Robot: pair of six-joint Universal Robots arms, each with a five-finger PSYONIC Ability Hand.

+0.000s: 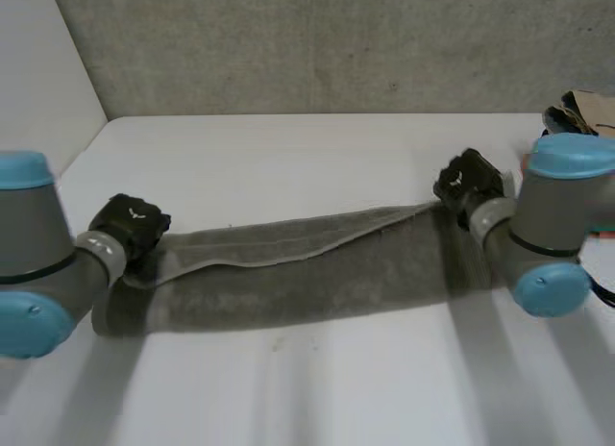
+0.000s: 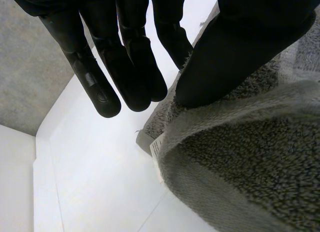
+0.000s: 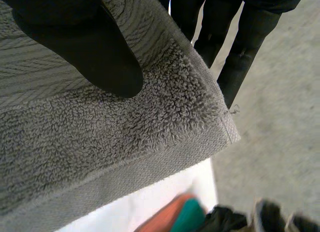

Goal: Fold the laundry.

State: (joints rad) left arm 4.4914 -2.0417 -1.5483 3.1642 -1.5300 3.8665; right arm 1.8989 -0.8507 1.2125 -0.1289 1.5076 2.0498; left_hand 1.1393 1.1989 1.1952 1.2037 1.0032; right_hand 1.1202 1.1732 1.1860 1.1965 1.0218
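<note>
No legible text, brand, number or sign. One small white label (image 2: 156, 148) sticks out at the folded edge of the grey towel (image 2: 260, 157), left wrist view. It is seen edge-on, and any print on it is too small to read.

Light is soft and diffuse, with no glare.
Head view: the counter (image 1: 307, 158) is bright and evenly lit. The wall (image 1: 336, 42) behind it is dimmer. The towel (image 1: 288, 273) reads dark against the counter.
Left wrist view: the counter is near white behind the left hand (image 2: 240, 42), which shows as a black shape.
Right wrist view: the right hand (image 3: 85, 42) is equally dark. The towel's loops catch the light.
</note>
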